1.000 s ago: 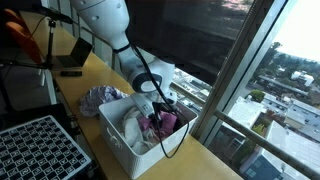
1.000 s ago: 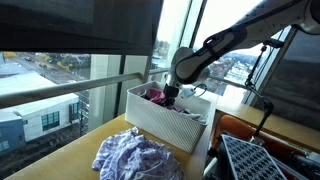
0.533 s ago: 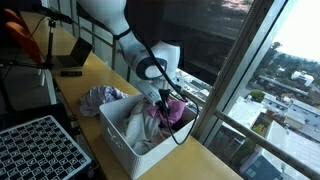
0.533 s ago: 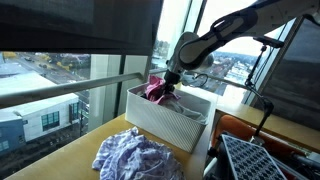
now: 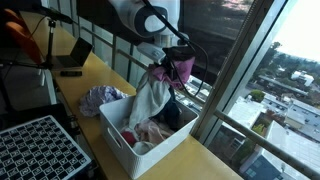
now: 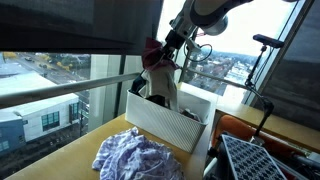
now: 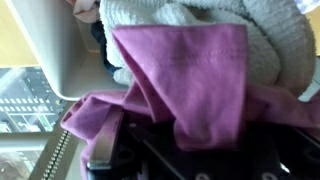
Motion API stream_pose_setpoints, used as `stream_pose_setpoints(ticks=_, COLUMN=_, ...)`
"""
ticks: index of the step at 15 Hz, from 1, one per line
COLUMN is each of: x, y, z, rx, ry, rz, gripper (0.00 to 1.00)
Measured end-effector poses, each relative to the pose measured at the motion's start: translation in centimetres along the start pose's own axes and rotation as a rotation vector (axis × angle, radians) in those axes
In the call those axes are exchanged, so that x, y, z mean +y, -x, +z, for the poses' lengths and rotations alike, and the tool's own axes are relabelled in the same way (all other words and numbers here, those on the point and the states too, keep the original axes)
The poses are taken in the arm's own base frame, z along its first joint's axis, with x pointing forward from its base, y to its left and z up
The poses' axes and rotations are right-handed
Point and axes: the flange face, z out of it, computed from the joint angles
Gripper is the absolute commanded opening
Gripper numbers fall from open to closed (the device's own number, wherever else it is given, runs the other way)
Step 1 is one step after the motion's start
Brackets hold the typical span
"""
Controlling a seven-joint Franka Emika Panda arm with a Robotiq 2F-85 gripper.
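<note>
Nearest the wrist camera: a magenta fabric garment (image 7: 185,85), bunched and draped over the black Robotiq gripper (image 7: 200,155), fingers buried in the folds. Clamped shut on the magenta fabric garment, with the gap between the jaws hidden by cloth. Just beyond it in the wrist view, a cream knitted garment (image 7: 190,15).

In both exterior views, raised high above the white perforated plastic basket (image 5: 118,145), near the window side. Magenta bundled at the gripper (image 5: 172,58), and the cream knitted garment (image 5: 152,95) hanging straight down below it, its lower end reaching into the basket. Inside the basket, a heap of mixed clothing (image 5: 150,132), pink and dark.

Near the basket on the light wooden tabletop (image 6: 95,160), a crumpled lavender cloth (image 6: 135,155), lying bunched and loose. On the other side of the basket from the window, a black grid-patterned board (image 5: 35,150) at the table's edge. Farther back from the basket along the table, a dark laptop (image 5: 72,60). Behind the basket, tall window glass (image 5: 250,60), with city rooftops far below.
</note>
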Motion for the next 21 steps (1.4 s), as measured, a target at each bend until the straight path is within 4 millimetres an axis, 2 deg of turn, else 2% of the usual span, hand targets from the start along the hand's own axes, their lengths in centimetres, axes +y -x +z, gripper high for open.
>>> stream_pose_setpoints(ticks=3, x=-6.1, y=-1.0, z=-3.5, rx=0.037, ry=-0.015, rz=-0.066, gripper=0.00)
stream_pose_setpoints(ticks=6, x=-13.4, y=-0.7, z=-5.4, rx=0.059, ry=-0.042, rz=-0.144, gripper=0.00)
stream_pose_setpoints(ticks=9, x=-20.7, y=1.3, z=-5.7, rx=0.046, ry=-0.080, rz=-0.220, gripper=0.00)
stream_pose_setpoints(ticks=11, x=-24.2, y=3.3, z=-4.5, rx=0.011, ry=-0.100, rz=-0.258, gripper=0.00)
stream_pose_setpoints(ticks=13, x=-26.2, y=5.6, z=-2.6, rx=-0.035, ry=-0.112, rz=-0.285, gripper=0.00)
stream_pose_setpoints(ticks=16, x=-27.9, y=8.6, z=0.8, rx=-0.098, ry=-0.122, rz=-0.314, gripper=0.00)
stream_pose_setpoints(ticks=21, x=-28.5, y=12.0, z=7.1, rx=-0.198, ry=-0.127, rz=-0.321, gripper=0.00)
